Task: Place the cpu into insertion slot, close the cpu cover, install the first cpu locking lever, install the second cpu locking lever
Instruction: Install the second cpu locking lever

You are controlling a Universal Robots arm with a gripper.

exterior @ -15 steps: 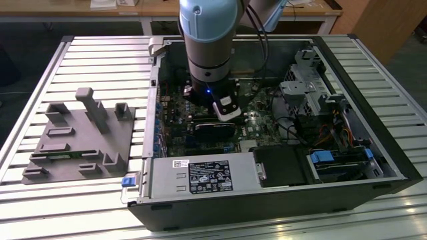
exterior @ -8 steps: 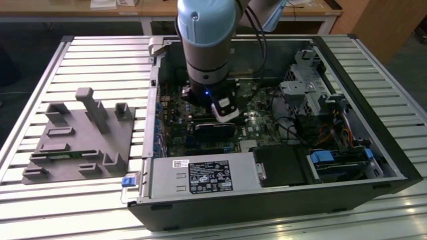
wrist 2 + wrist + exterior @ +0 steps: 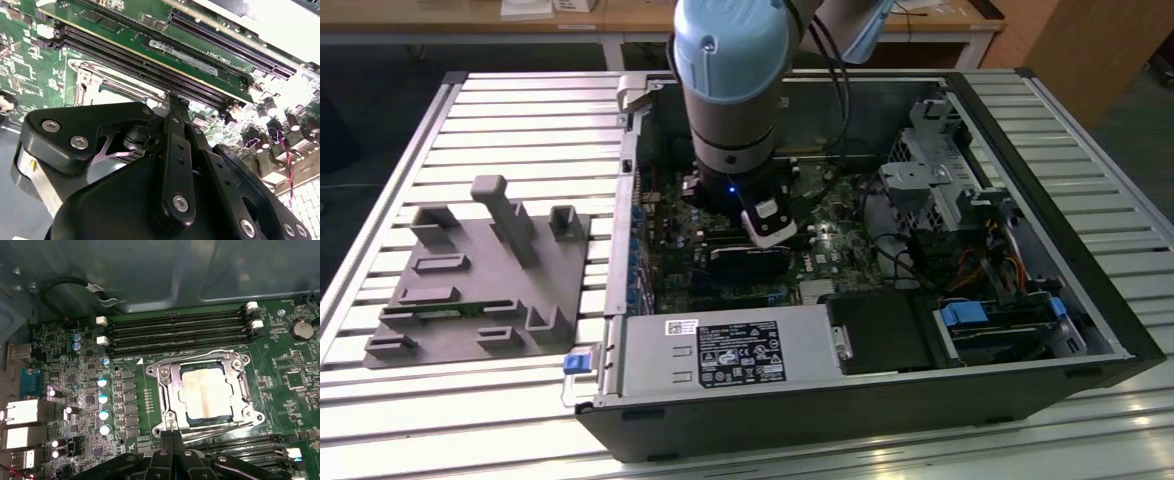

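In the first wrist view the cpu [image 3: 206,392] lies with its silver-grey top in the insertion slot [image 3: 250,416] on the green board. The cpu cover [image 3: 167,385], a silvery frame, lies flat around it. One thin wire lever [image 3: 200,354] runs along the memory-slot side and another [image 3: 222,431] along the opposite side; whether they are latched I cannot tell. My gripper [image 3: 172,434] is shut, its black fingers pressed together at the socket's edge by that second lever. The second wrist view has the shut gripper [image 3: 176,102] just over the socket's rim [image 3: 89,80]. In the exterior view the arm [image 3: 727,120] reaches down into the open case.
Long black memory slots [image 3: 175,330] flank the socket. The open computer case [image 3: 1041,210] lies on a slatted metal table, with a labelled power supply [image 3: 720,352] at the front, drive bays and cables at the exterior view's right, and a grey fixture [image 3: 480,270] at its left.
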